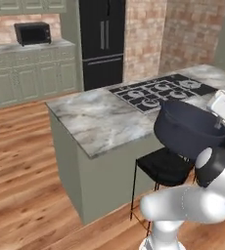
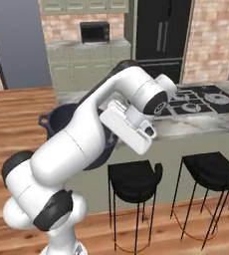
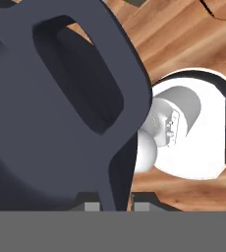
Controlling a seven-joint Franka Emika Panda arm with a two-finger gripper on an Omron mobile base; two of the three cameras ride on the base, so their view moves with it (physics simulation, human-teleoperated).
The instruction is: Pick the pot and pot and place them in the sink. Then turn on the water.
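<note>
One pot, the navy-blue pot (image 1: 188,129), is riding in the air at the right of the left base view, carried off the marble island counter (image 1: 104,119) and hanging above a black stool (image 1: 166,166). In the right base view its rim and a loop handle are peeking out at middle left from behind the white arm (image 2: 86,144). In the hand view the gripper (image 3: 112,206) is sitting at the bottom edge, and the pot's loop handle (image 3: 85,83) is looming across the upper left. The jaws appear to be clamped on the pot's wall just under that handle, though the fingertips themselves are barely showing.

Progress, as a judgement: one pot is being transported and is not yet set down. The sink, the second pot and the water are yet to be dealt with, so most of the task is remaining.

Surroundings:
- gas cooktop (image 1: 161,90) lying on the island, upper right of the left base view
- black refrigerator (image 1: 103,41) standing at top centre
- microwave (image 1: 33,33) sitting on the far counter, upper left
- more stools (image 2: 208,172) lining the island, lower right of the right base view

Obstruction: the stools and the island edge are standing close beneath the load and could be clipped during a swing.
</note>
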